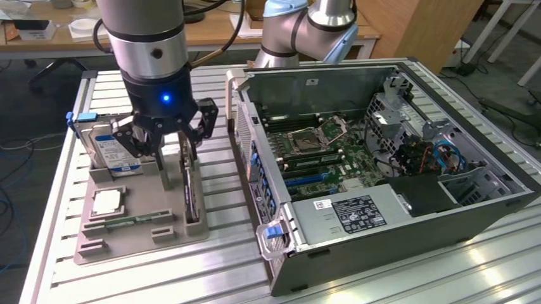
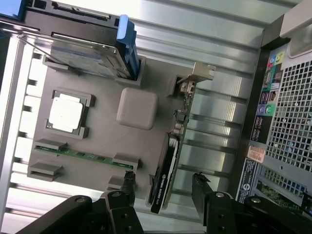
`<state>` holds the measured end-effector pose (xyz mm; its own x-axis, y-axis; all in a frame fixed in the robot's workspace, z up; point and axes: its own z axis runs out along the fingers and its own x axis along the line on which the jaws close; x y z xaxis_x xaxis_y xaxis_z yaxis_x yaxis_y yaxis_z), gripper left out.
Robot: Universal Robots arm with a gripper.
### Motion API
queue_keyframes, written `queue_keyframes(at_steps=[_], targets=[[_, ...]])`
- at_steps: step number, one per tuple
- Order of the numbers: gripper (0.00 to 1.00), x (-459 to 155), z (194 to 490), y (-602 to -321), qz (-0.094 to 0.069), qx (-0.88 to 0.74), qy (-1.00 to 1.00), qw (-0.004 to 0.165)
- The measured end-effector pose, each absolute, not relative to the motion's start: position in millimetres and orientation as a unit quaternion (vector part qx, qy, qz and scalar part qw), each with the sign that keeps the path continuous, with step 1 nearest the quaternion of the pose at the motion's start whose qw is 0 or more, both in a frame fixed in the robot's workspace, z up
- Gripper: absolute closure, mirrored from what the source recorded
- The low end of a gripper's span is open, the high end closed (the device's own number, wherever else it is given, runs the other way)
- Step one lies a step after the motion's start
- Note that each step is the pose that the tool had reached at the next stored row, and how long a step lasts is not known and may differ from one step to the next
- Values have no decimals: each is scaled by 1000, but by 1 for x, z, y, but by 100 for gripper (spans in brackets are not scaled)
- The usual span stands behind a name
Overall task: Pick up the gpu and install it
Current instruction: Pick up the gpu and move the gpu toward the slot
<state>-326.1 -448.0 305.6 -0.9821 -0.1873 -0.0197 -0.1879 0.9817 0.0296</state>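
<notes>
The gripper (image 1: 177, 158) hangs over a grey holder tray (image 1: 144, 244) that lies on the slatted metal desk (image 1: 211, 272), at the exterior view's left. Its jaws are spread wide and grip nothing. The gpu (image 1: 190, 190) stands on its long edge in a slot along the side of the tray nearest the computer case (image 1: 473, 209), and reads there as a narrow dark strip. In the wrist view the gripper (image 2: 165, 180) has one fingertip (image 2: 129, 178) on each side of the gpu (image 2: 165, 165), with a gap showing on both sides, so the card sits between the jaws untouched. Elsewhere on the tray (image 2: 102, 141) a hard drive (image 1: 110, 149) with a blue-white label stands upright, a silver processor chip (image 1: 108, 201) lies flat in its recess, and a green memory stick (image 1: 135, 221) rests in its own slot. The case lies open just beside the tray, its motherboard (image 1: 317, 149) exposed.
</notes>
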Motion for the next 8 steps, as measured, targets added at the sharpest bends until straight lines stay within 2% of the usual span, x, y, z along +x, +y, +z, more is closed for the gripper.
queue_keyframes(at_steps=[8], targets=[[41, -326, 304, -448, 16, -94, 995, 8]])
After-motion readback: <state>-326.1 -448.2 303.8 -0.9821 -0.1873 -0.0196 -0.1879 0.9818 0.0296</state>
